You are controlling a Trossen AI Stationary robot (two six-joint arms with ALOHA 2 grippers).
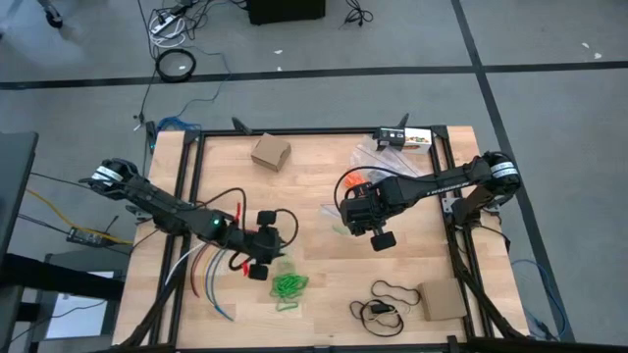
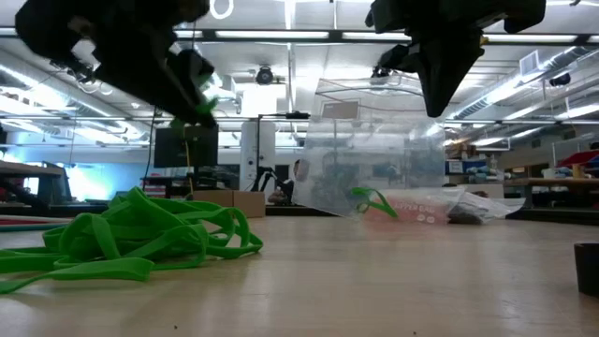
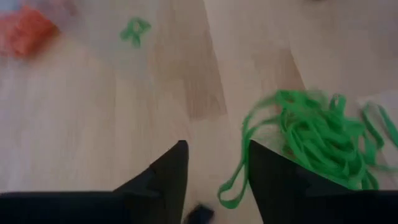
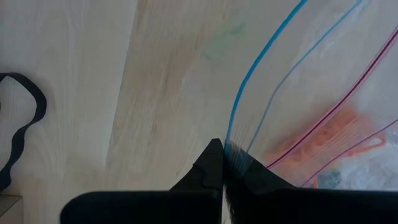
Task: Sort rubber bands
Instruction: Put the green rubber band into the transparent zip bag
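the green rubber bands [image 1: 288, 285] are lying in a loose heap on the wooden surface [image 1: 314, 196], toward its front edge on the left arm's side; in the low view the same heap [image 2: 122, 239] is sprawling flat across the boards, and in the left wrist view its loops [image 3: 317, 140] are lying just beside one dark finger. a single green band [image 3: 134, 30] is lying apart from the heap, nearer the middle of the surface. the orange rubber bands [image 1: 359, 177] are sitting inside a clear plastic bag [image 1: 378, 157] toward the far right part of the surface, showing as an orange blur through the plastic in the right wrist view [image 4: 336, 134]. dark rubber bands [image 1: 385, 299] are lying near the front edge on the right arm's side, beside a flat cardboard piece [image 1: 444, 301].

the left end effector [image 1: 261, 257] is hovering just above and beside the green heap with its fingers [image 3: 171, 177] parted and nothing between them. the right end effector [image 1: 381, 235] is hanging above the middle of the surface with its fingers pressed together, pinching the edge of the clear plastic bag [image 4: 298, 81], whose blue and red seal lines are running away from the fingertips.

a small cardboard box [image 1: 271, 153] is sitting near the far edge, well apart from the bands.
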